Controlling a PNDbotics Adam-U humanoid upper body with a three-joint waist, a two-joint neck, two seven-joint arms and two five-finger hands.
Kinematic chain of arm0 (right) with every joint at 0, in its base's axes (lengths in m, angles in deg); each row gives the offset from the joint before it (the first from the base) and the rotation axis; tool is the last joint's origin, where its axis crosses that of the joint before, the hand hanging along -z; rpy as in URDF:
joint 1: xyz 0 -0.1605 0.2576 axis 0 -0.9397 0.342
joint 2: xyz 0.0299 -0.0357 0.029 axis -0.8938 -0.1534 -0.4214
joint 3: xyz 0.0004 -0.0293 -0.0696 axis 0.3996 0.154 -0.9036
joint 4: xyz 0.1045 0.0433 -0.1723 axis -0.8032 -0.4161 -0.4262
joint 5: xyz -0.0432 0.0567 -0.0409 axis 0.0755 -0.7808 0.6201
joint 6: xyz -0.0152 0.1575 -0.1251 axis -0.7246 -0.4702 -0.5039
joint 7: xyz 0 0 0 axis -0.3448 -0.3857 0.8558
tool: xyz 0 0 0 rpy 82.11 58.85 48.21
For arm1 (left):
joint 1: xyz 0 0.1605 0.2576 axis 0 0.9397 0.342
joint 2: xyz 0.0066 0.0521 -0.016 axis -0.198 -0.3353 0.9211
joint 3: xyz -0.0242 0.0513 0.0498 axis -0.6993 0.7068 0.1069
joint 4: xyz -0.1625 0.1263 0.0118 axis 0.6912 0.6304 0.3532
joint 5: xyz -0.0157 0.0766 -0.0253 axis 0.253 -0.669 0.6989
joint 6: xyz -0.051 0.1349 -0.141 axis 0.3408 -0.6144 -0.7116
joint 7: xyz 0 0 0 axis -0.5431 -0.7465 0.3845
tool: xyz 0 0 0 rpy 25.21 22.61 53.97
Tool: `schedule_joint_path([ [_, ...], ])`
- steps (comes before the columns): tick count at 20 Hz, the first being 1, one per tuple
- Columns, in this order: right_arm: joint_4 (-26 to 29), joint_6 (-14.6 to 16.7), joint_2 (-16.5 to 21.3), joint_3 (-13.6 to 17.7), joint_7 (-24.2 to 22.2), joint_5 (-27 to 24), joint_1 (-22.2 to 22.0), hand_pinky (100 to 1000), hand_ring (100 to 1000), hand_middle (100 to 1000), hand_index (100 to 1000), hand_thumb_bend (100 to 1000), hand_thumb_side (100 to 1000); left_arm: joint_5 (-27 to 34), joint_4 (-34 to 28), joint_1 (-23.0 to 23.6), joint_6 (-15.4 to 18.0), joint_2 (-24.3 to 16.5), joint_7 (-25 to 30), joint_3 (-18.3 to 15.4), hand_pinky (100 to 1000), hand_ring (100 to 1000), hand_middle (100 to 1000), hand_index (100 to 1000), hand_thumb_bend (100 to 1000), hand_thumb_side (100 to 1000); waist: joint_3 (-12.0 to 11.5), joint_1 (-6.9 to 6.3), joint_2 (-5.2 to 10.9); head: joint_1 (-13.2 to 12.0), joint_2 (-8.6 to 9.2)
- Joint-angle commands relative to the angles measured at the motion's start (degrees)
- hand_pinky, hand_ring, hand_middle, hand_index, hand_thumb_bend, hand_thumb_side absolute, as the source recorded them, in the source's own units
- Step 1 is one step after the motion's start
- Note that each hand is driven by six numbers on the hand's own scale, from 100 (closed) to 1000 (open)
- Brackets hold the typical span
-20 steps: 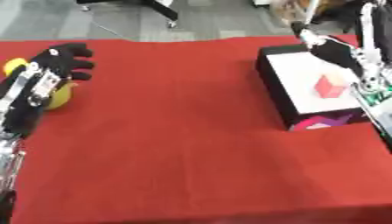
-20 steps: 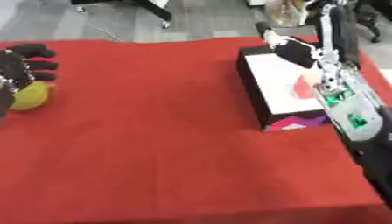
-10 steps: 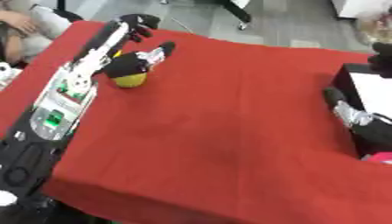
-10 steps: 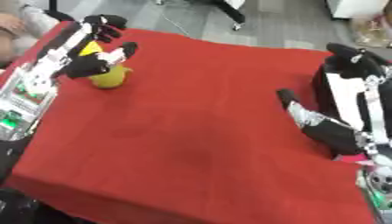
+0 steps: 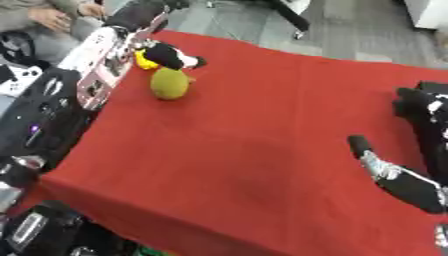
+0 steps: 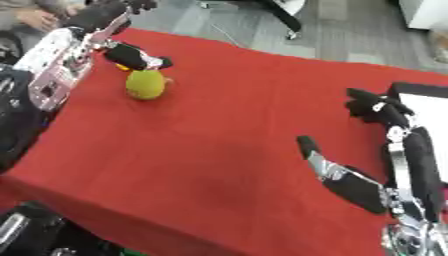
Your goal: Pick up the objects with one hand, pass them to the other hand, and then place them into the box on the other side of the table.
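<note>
Your left hand (image 5: 166, 55) is reaching over the far left corner of the red table (image 5: 254, 150), fingers open above a small yellow object (image 5: 143, 60); a yellow-green fruit (image 5: 170, 84) is lying just beside it. Your right hand (image 6: 372, 150) is hovering open, holding nothing, by the box (image 6: 424, 107) at the right edge.

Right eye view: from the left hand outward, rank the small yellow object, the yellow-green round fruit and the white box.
1. Small yellow object, by the left hand at the far-left corner.
2. Yellow-green round fruit, just nearer the camera.
3. White box, right edge.
</note>
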State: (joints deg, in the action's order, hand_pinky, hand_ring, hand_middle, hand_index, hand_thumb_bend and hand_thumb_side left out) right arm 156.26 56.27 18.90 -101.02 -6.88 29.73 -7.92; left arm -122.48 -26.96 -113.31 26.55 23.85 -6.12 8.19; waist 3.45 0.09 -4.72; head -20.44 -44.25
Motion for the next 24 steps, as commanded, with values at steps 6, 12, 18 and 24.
schedule_joint_path([
  [6,0.54,0.37,-0.29,-0.45,-0.76,0.25,1.12,633,644,624,811,480,533,-11.35,16.86,-6.10,3.63,4.35,5.76,0.50,861,814,820,924,762,592,0.30,-0.01,0.93,1.30,0.14],
  [12,0.58,0.18,-0.43,-0.43,-0.83,0.10,1.19,633,644,624,811,466,540,-14.41,23.99,-7.30,2.93,7.38,4.37,-0.88,838,782,787,883,652,474,0.56,0.24,0.91,1.26,0.14],
  [18,0.62,0.14,-0.49,-0.47,-0.94,0.02,1.31,633,644,624,811,460,541,-17.43,26.82,-7.27,-0.52,8.69,-2.64,-1.34,824,763,774,874,534,247,0.66,0.42,0.76,1.30,0.14],
  [24,0.58,0.17,-0.48,-0.55,-1.07,-0.01,1.37,633,644,624,811,454,544,-17.60,27.84,-6.76,-0.80,9.30,-3.13,-1.68,651,507,483,619,290,100,0.68,0.45,0.66,1.45,0.14],
])
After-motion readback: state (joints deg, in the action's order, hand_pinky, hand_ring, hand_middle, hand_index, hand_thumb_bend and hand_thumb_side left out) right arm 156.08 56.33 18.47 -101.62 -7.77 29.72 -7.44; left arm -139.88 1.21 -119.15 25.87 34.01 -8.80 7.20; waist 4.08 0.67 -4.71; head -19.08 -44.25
